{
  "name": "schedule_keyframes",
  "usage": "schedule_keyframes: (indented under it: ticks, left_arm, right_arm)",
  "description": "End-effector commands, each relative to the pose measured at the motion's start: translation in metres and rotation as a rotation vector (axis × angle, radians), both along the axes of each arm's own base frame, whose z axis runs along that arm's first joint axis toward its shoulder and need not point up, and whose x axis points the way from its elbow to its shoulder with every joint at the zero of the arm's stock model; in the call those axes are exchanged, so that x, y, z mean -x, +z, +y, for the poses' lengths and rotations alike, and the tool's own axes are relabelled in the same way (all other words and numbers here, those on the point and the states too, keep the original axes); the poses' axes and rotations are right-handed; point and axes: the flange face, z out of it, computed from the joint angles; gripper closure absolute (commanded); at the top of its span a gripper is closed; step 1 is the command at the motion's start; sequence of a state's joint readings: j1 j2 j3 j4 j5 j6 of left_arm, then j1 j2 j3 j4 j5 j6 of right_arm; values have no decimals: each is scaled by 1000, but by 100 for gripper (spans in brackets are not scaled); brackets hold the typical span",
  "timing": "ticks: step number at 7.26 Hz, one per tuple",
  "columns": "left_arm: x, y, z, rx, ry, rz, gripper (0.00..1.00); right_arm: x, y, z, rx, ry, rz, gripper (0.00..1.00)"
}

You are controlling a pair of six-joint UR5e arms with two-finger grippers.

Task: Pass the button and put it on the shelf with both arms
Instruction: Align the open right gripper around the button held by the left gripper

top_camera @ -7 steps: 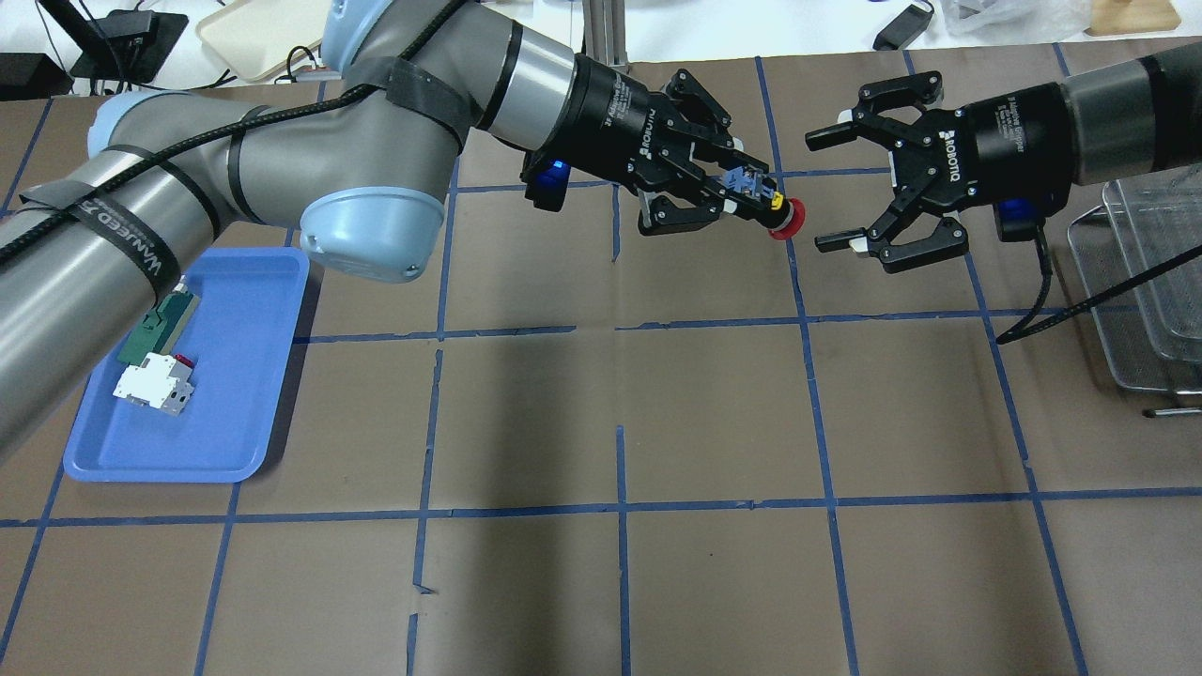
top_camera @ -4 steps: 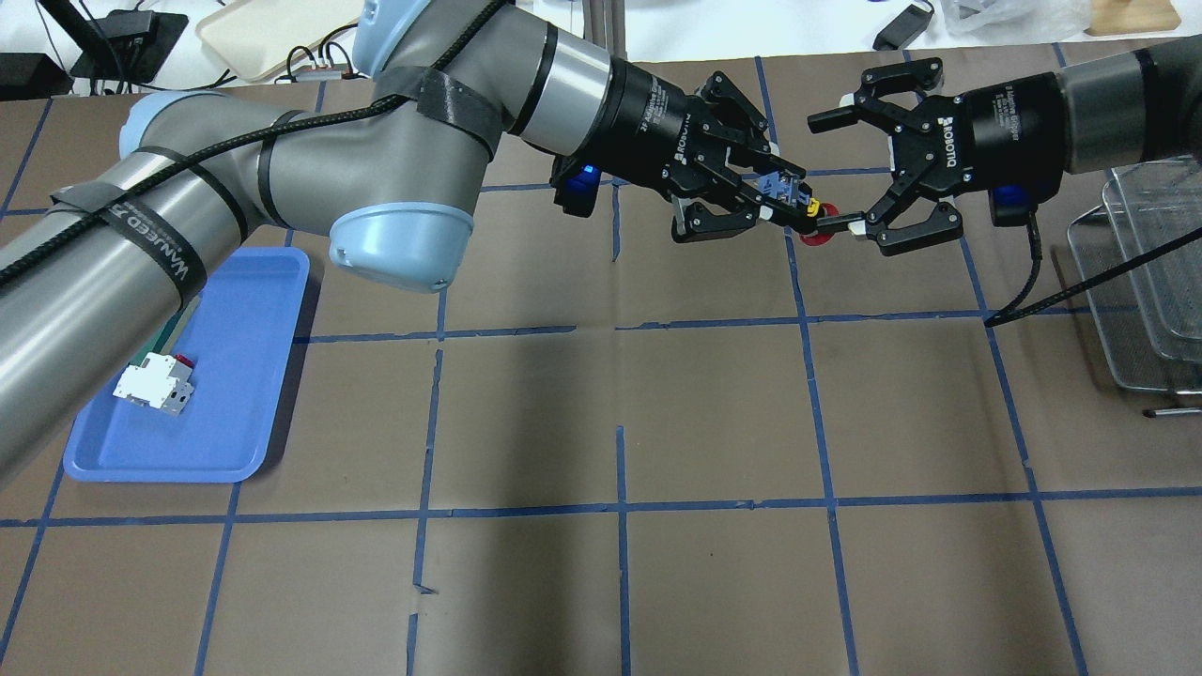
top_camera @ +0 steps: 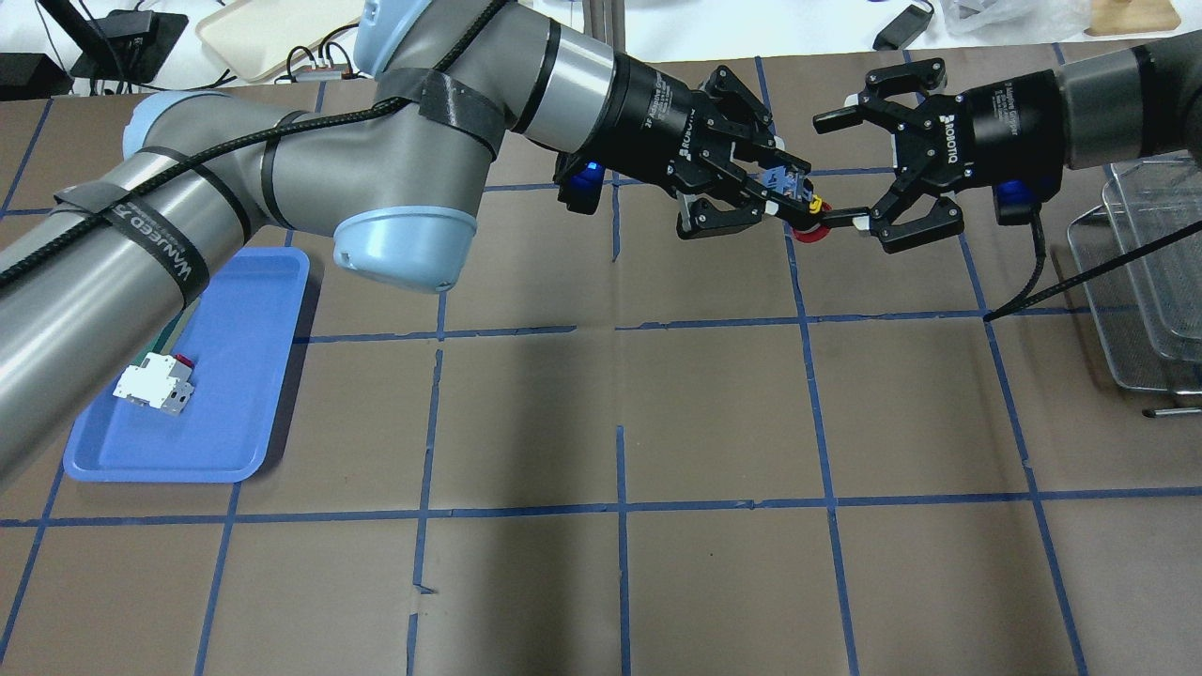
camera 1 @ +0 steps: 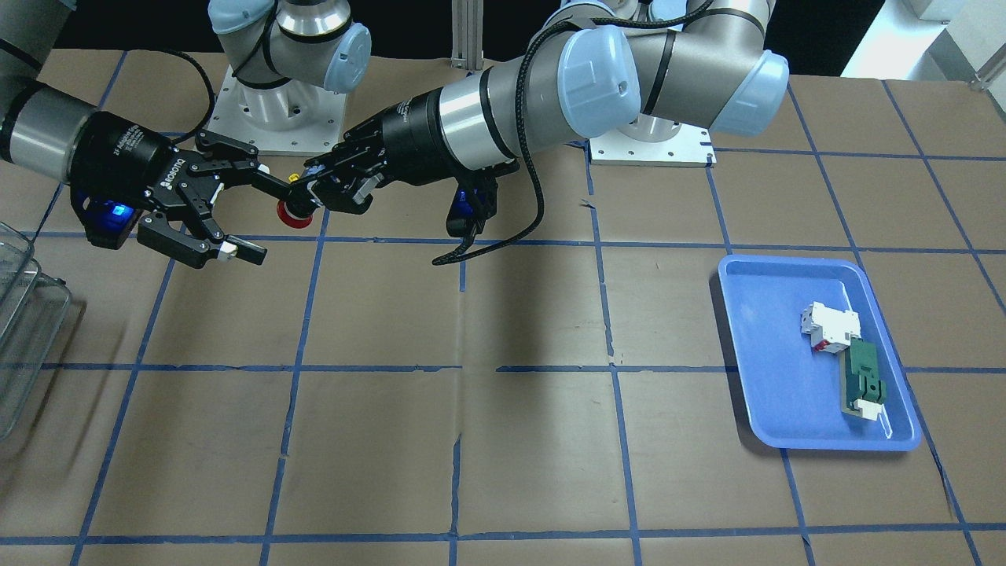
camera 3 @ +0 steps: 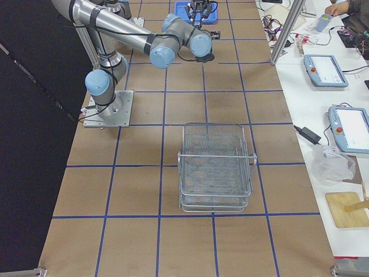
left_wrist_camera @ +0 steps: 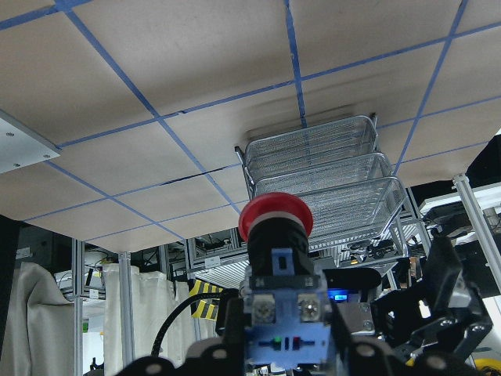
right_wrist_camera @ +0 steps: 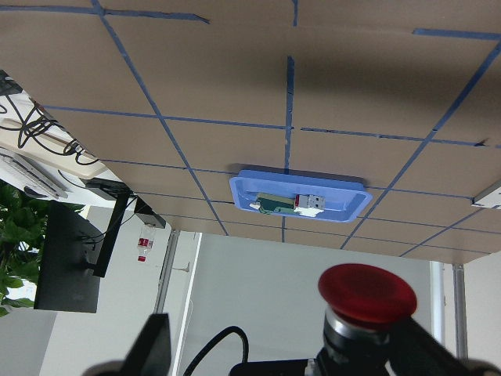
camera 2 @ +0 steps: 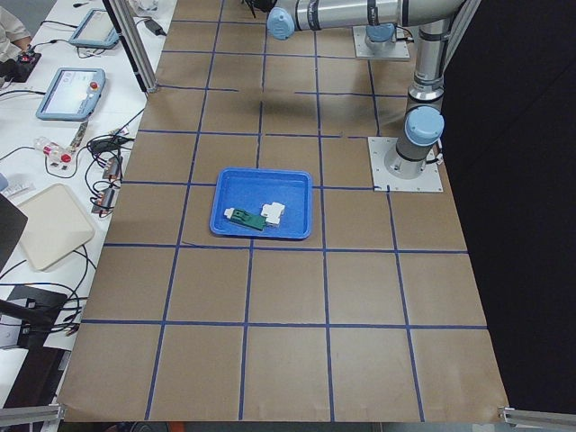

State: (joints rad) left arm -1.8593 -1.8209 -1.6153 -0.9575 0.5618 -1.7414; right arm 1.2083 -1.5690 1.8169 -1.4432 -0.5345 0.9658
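Our left hand (top_camera: pixel 792 203) pinches the button (top_camera: pixel 808 232) by its body, red head outward, for our spread right hand (top_camera: pixel 826 171) to take.

There were the left gripper (top_camera: pixel 793 199) and the right gripper (top_camera: pixel 834 171), two in all, one button (left_wrist_camera: pixel 275 215) between them, one shelf (camera 3: pixel 215 167), one tray (camera 1: pixel 770 362), one white part (camera 1: pixel 829 324), one green part (camera 1: pixel 863 377).

Bright even overhead light; soft arm shadows on table (top_camera: pixel 657 582); frames sharp.

Blue tray (camera 2: pixel 263 184) on the desk (camera 2: pixel 288 342), holding a green part (camera 2: pixel 241 217) beside a white part (camera 2: pixel 273 213); left arm (camera 2: pixel 423 126) right of the tray.
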Motion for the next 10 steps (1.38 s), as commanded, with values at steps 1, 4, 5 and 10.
schedule_keyframes:
  ticks: [1, 4, 5, 10]
  left_arm:
    - [-5, 5, -2, -1, 17, -4, 100]
    - [-9, 3, -6, -3, 25, -6, 100]
    - [-10, 3, -7, -4, 26, -5, 100]
    - [-27, 0, -19, -9, 60, -4, 100]
  right_arm:
    - [-3, 11, 13, 7, 9, 36, 0]
    - [-5, 15, 16, 17, 8, 31, 0]
    - [-5, 14, 17, 11, 8, 30, 0]
    - [-13, 5, 25, -29, 18, 15, 0]
